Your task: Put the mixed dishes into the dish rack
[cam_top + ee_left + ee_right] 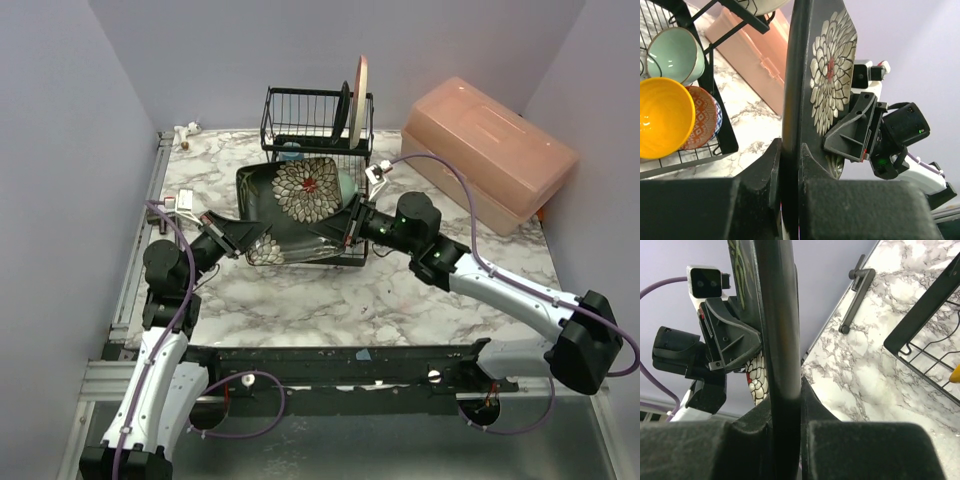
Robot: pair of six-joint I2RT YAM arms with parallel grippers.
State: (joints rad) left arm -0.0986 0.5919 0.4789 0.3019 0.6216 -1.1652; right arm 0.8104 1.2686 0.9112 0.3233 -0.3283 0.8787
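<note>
Two pincers pinch the black square patterned plate (300,195): left pincer (240,238) front-left of the dish rack (300,105), right pincer (352,222) front-right. Plate spans the rack's front section. Beige-pink round plate (358,90) stands upright at the rack's rear-right.

The square plate (300,205), clamped at its ends by the left gripper (243,238) and right gripper (352,228), spans the rack (300,100) front, covering from above the mint bowl (672,55), orange bowl (662,117) and red bowl (702,117). The black plate (343,112) and pink plate (358,95) stand upright at the rear right, with open wire left of them. The box (490,150) blocks the right, and open table (330,300) lies nearer the arms.
</note>
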